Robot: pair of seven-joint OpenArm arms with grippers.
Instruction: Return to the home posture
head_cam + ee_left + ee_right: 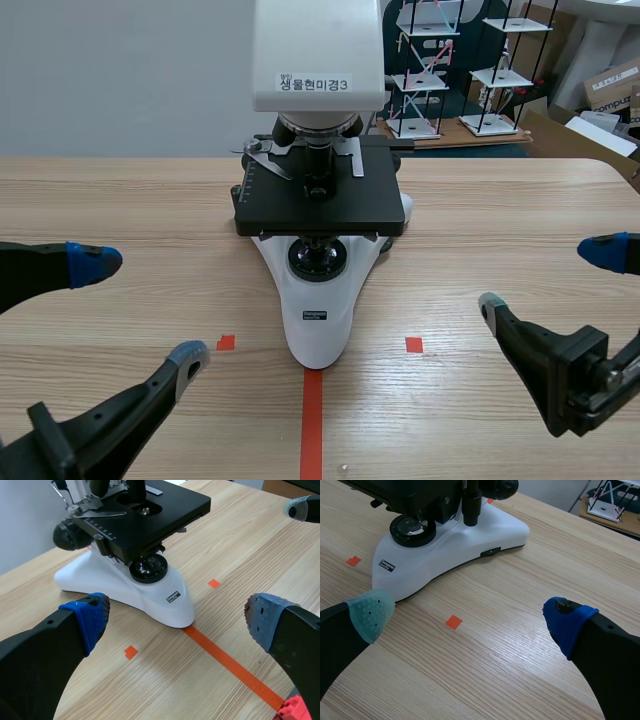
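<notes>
Fingers (92, 262) wide apart, empty, on my left gripper (140, 308) and right gripper (545, 278); both sit low near the table's (480, 220) near edge, flanking the microscope (318, 300) mid-table, clear of it. Looks like home, nothing to hold.

We see the left gripper (140, 310) at the lower left of the frame, coming in from the left edge. Its two thick black fingers are spread wide apart, one pad bright blue, the other greyer. The right gripper (548, 280) mirrors it at the lower right, fingers likewise wide apart, pads blue and grey-green.
</notes>
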